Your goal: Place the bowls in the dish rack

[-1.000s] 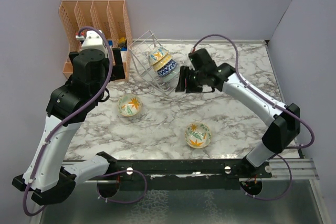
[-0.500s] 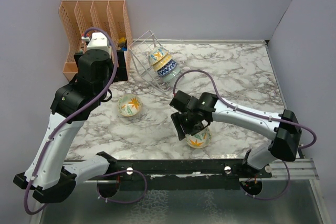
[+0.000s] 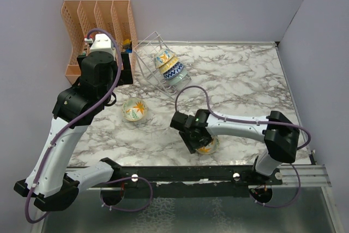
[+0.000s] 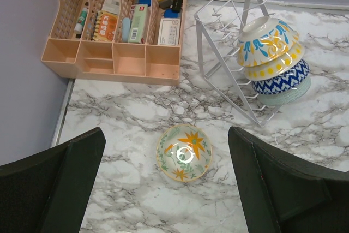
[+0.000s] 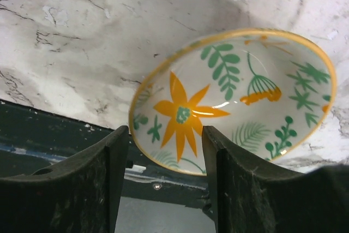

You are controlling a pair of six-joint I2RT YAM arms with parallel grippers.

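The right arm's fingers [image 5: 76, 189] are down at the flower-and-leaf bowl [image 5: 234, 96]. It's a cream one with an orange flower and green leaves inside, sitting on the marble tabletop [image 3: 245, 80] close to the front edge. The fingers are parted and the bowl's near rim shows in the gap between them. From the wrist view I honestly can't tell if either finger is touching the rim, but they don't look clenched on it.

The left arm's fingers [image 4: 49, 189] are spread wide with nothing in them, hanging high over the star-flower bowl [image 4: 184, 152]. That's another cream one, sitting upright and alone on the tabletop, out in front of the orange file organizer [image 4: 117, 25] and the dish rack [image 4: 229, 75].

The dish rack sits just beside the organizer at the back left and looks tipped at an angle rather than flat. The other four bowls are nested in one stack lying sideways against its wires, on the side away from the organizer:
- the blue-and-orange bowl [image 4: 267, 36] on top
- the yellow-dotted bowl [image 4: 275, 63]
- the blue-patterned bowl [image 4: 283, 79]
- the teal bowl [image 4: 289, 94] at the bottom, down by the tabletop
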